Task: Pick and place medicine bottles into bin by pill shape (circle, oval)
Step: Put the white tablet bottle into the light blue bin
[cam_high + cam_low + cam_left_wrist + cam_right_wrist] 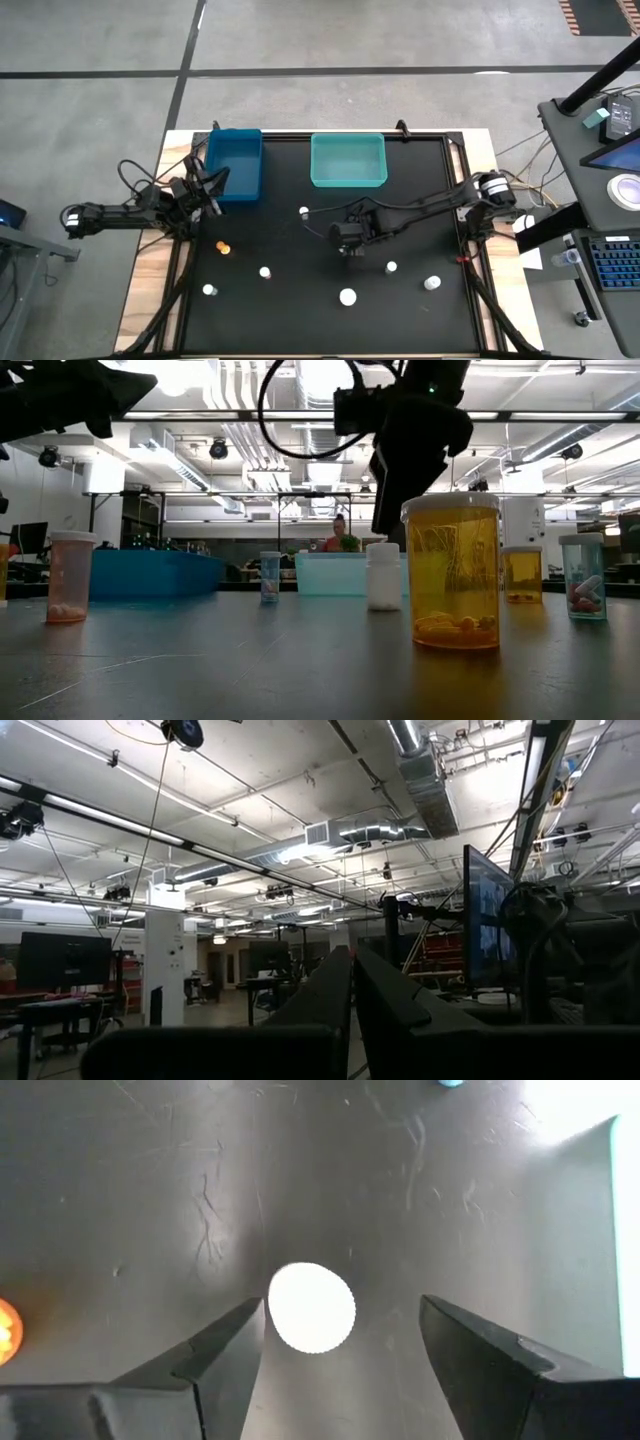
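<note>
Several small white-capped bottles stand on the black table top, among them an orange one and white caps. My right gripper is open at mid-table, pointing down. In the right wrist view its fingers stand on either side of a round white cap below them. In the low view it hangs above a white bottle, clear of it. My left gripper is shut and empty beside the blue bin's left wall, pointing level.
A blue bin and a teal bin stand at the table's far edge. A large amber bottle stands near the low camera. Other bottles are scattered over the near half.
</note>
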You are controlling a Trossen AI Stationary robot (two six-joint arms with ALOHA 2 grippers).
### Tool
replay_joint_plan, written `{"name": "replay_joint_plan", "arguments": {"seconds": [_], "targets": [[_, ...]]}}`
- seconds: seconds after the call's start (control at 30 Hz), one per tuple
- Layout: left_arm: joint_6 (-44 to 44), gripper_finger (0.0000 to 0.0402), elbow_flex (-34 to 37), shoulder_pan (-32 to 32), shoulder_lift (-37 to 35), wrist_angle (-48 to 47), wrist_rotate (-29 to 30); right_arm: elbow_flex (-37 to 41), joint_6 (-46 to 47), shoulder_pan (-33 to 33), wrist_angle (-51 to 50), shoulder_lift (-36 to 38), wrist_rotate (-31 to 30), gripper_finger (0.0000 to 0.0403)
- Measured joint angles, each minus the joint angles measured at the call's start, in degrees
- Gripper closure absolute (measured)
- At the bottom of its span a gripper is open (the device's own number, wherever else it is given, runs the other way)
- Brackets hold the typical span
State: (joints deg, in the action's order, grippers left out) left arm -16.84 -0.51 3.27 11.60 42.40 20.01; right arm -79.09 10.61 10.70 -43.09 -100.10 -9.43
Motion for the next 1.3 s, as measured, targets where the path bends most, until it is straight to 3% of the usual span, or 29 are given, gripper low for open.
{"name": "replay_joint_plan", "arguments": {"seconds": [0.33, 0.83, 1.17, 1.3], "targets": [[0.00, 0.0401, 0.00, 0.00, 0.00, -0.01, -0.02, 0.02, -0.37, -0.25, 0.59, -4.07, 1.11, 0.0152], [-0.02, 0.0401, 0.00, 0.00, -0.01, 0.00, 0.00, 0.02, -0.63, -0.25, 1.75, -4.32, 1.01, 0.0159], [-0.02, 0.0401, 0.00, 0.00, -0.02, 0.01, 0.00, 0.02, -0.61, -0.25, 1.91, -4.32, 0.91, 0.0263], [-0.02, 0.0401, -0.02, 0.00, -0.02, 0.01, 0.00, 0.02, -0.15, -0.25, 1.90, -4.32, 0.87, 0.0272]]}}
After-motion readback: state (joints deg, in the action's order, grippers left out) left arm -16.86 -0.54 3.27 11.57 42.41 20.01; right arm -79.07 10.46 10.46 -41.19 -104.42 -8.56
